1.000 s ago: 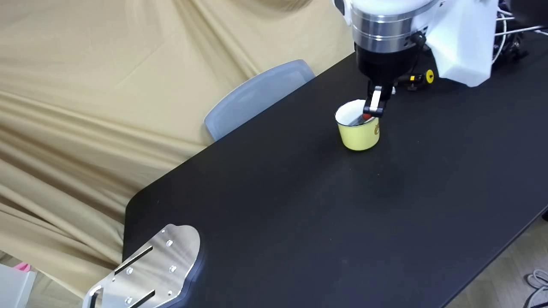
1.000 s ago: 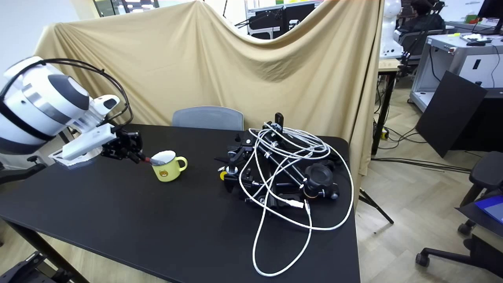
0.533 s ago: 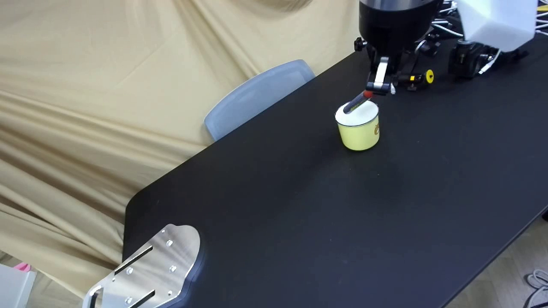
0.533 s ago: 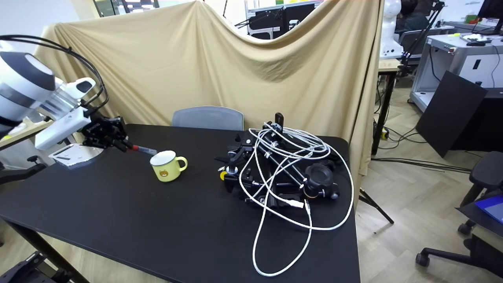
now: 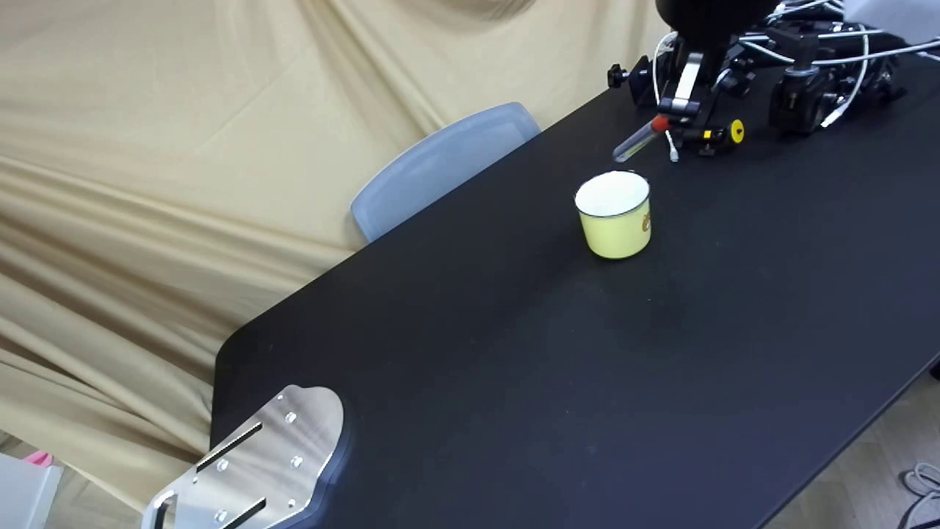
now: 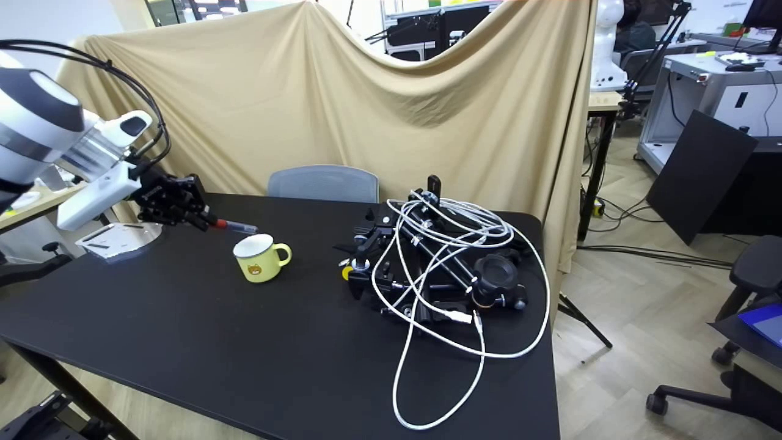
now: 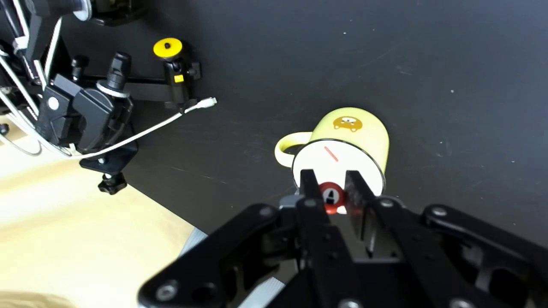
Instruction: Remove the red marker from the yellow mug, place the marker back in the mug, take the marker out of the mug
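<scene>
I had the gripper (image 7: 330,187) pinched down to the width of the red marker (image 5: 640,140), gripping its red end, whose top showed a pale disc with a dark sign. The barrel, greyish and glassy-looking, slanted down, just above the rim of the yellow mug (image 5: 615,234). The mug stood upright on the black table (image 5: 440,353); beyond I saw a grey chair (image 6: 324,184) and tan cloth (image 6: 342,110).

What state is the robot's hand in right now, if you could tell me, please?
Hand: closed, holding the red marker.
</scene>
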